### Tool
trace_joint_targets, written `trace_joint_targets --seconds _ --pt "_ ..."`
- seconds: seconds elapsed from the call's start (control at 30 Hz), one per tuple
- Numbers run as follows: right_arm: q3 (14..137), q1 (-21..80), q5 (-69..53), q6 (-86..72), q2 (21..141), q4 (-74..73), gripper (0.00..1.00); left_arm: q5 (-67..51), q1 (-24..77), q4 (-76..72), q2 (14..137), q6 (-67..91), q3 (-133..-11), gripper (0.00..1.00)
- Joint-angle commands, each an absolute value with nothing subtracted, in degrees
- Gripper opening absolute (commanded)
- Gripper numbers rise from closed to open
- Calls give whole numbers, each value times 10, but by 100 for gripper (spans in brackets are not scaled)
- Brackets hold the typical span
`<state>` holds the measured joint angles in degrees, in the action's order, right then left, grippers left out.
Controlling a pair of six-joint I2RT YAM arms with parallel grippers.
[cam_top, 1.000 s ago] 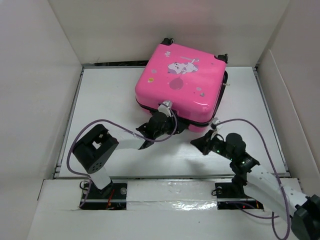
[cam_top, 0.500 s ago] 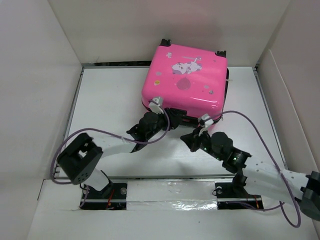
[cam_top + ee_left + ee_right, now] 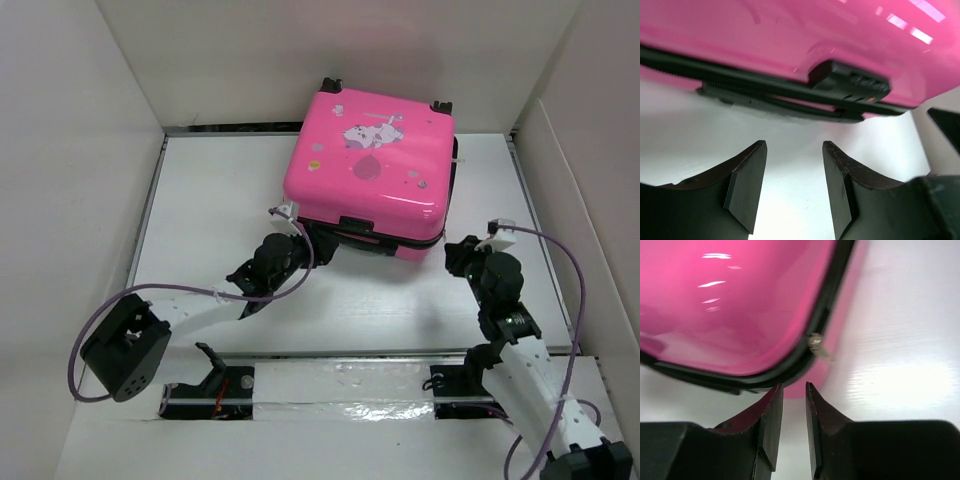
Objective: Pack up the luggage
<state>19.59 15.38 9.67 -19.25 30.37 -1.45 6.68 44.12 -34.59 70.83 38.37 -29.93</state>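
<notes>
Left claw (image 3: pixel 793 150) is released, its fingers standing apart with nothing between them, aimed at the near edge of the pink suitcase (image 3: pixel 370 170) and its black lock (image 3: pixel 850 82). Right claw (image 3: pixel 794 390) shows only a slim gap between its fingers and is also empty, just short of the suitcase's near right corner, where a small metal zip pull (image 3: pixel 816 342) sticks out of the black seam.

A second ago the left claw pressed against the near edge of a skewed suitcase. It now lies squarer and farther back on the white tabletop (image 3: pixel 210 200), lid down, and both arms have moved apart. The lid looks closed, so zipping is probably what remains, though the seam's state is unclear.

White walls enclose three sides. The wheels (image 3: pixel 331 85) sit close to the far wall, leaving little room to push.
</notes>
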Motion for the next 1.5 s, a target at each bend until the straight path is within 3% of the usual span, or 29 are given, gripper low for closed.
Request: trace_joint_targets --seconds 0.0,0.17,0.27,0.37,0.47,0.83,1.03,1.13,1.2,1.27,1.43,1.47 --pt "181 48 -38 -148 324 32 31 40 439 -354 743 377 -308 46" --pt "176 -69 -232 -113 399 161 35 21 439 -381 784 380 -332 46" --pt "191 -77 -286 -97 453 196 29 20 439 -388 801 381 -345 47" --pt "216 -77 -350 -83 521 201 33 17 439 -402 817 389 -352 48" --pt "222 -77 -360 -76 540 211 41 9 439 -412 832 395 -359 50" --pt "264 -77 -363 -48 595 235 46 -16 439 -432 867 405 -373 51" --pt "307 -77 -431 -12 664 260 36 -16 439 -433 866 405 -369 50" --pt "307 -77 -483 -17 682 301 25 -13 439 -434 864 403 -367 50" --pt "304 -56 -521 -25 690 318 9 -11 439 -436 861 403 -363 50" --pt "308 -27 -527 -18 686 298 3 -8 439 -439 858 403 -359 50" --pt "294 92 -435 -18 625 242 0 15 439 -460 853 426 -338 50" --pt "294 104 -426 -14 614 229 0 25 439 -467 854 433 -335 54"
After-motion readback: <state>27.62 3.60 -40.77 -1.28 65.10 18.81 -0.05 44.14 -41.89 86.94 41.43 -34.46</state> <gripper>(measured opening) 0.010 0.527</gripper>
